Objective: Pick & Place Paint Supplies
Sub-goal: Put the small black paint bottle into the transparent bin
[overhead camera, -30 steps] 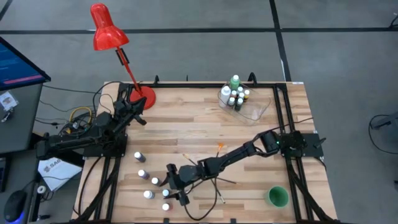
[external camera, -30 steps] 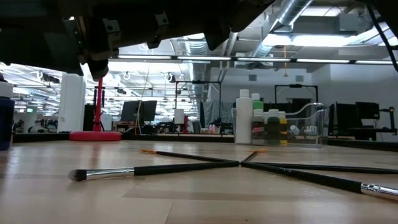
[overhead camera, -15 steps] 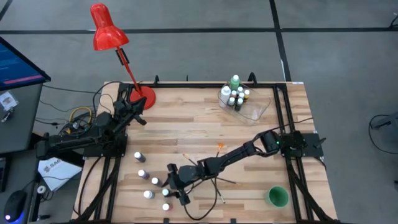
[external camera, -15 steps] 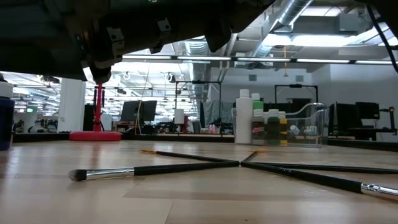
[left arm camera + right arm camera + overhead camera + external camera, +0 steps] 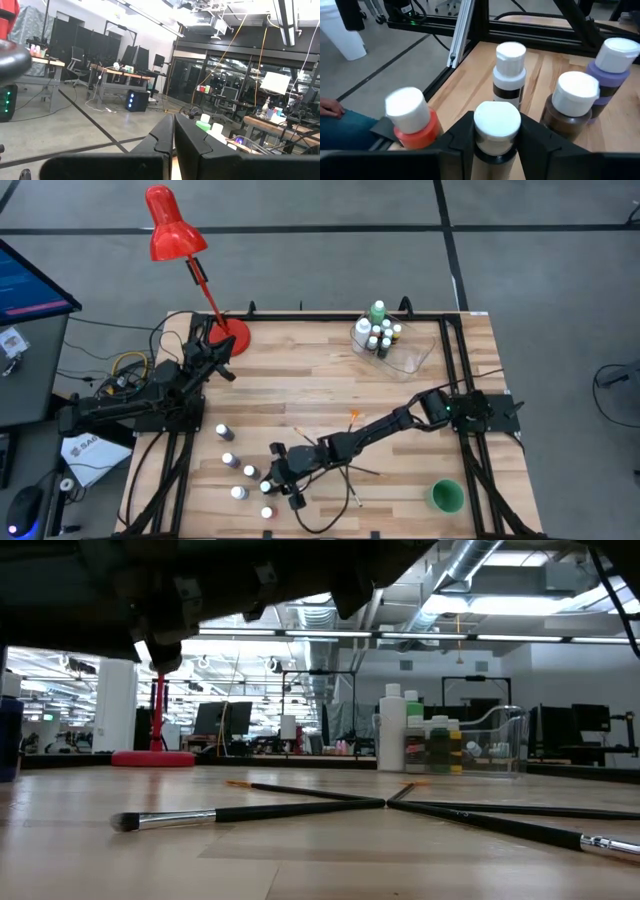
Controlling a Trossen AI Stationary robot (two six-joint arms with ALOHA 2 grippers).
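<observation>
Several tiny white-capped paint bottles (image 5: 229,460) stand upright near the table's near left corner. My right gripper (image 5: 276,479) reaches in among them from the right and is shut on one bottle (image 5: 496,129). An orange bottle (image 5: 412,120), a black-banded one (image 5: 509,70), a brown one (image 5: 572,102) and a purple one (image 5: 615,62) stand just beyond it. Thin dark paintbrushes (image 5: 250,812) lie flat on the wood (image 5: 345,470). My left gripper (image 5: 174,136) is shut, holds nothing, and is raised over the far left corner (image 5: 222,366). My right gripper pinches the small bottle by its white cap (image 5: 482,127) and the neck just below, one finger (image 5: 462,137) on each side. The fingers come nearly level, slanting slightly down, from the table's right side. The bottle is upright; its base is hidden.
A clear tub (image 5: 410,355) at the far right holds more small bottles, a taller green one (image 5: 378,311) and a taller white one (image 5: 362,332). A green cup (image 5: 445,497) stands near right. A red lamp's base (image 5: 234,336) sits at the far left.
My right gripper has stayed in place among the bottles, and its fingers have drawn in onto the small bottle between them. The bottles and brushes have not moved.
</observation>
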